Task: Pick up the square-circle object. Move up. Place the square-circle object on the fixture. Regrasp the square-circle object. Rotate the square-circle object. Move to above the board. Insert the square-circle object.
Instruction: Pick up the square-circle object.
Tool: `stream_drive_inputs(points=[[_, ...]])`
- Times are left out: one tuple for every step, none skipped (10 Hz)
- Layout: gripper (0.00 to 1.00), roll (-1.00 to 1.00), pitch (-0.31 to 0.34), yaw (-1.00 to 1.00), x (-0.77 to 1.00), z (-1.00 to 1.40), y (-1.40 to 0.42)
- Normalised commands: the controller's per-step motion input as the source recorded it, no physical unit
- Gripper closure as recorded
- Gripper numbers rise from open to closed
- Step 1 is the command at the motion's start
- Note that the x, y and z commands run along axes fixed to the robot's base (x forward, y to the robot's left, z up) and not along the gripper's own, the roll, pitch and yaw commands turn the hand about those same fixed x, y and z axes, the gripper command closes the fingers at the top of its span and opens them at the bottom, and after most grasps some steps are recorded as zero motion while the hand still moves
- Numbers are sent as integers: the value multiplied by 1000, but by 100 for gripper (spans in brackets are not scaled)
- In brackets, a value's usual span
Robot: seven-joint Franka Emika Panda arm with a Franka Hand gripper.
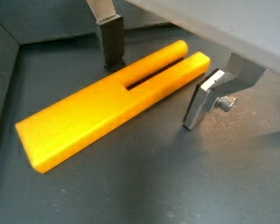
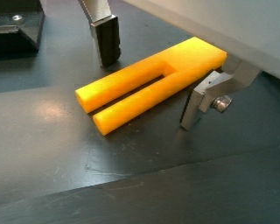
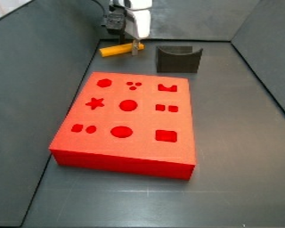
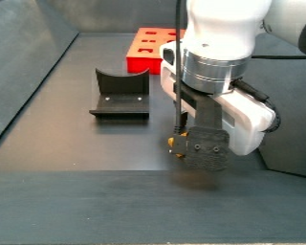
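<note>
Between the fingers: we see the square-circle object point(image 1: 113, 103) lying flat on the dark floor point(image 1: 166, 184), slotted end nearest the jaws.
Gripper: gripper point(image 2: 152, 77) down low at the floor, jaws wide apart, straddling the object.
Contact: one finger point(image 1: 111, 44) stands just beside one edge, the other finger point(image 2: 206, 98) just beside the opposite edge; we cannot tell if either touches.
Grip: nothing clamped yet.
Fixture: fixture point(image 3: 177, 59) near the gripper, apart from it.
Board: board point(image 3: 127, 120) on the floor, beyond the fixture from the jaws in a side view point(image 4: 156, 46).
Surroundings: grey walls point(image 3: 264, 53) enclose the floor.
</note>
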Motion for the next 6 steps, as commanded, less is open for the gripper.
stream_drive_inputs(points=[[0,0,0,0,0,0,0],[100,0,0,0,0,0,0],[100,0,0,0,0,0,0],[100,0,0,0,0,0,0],[100,0,0,0,0,0,0],[100,0,0,0,0,0,0]])
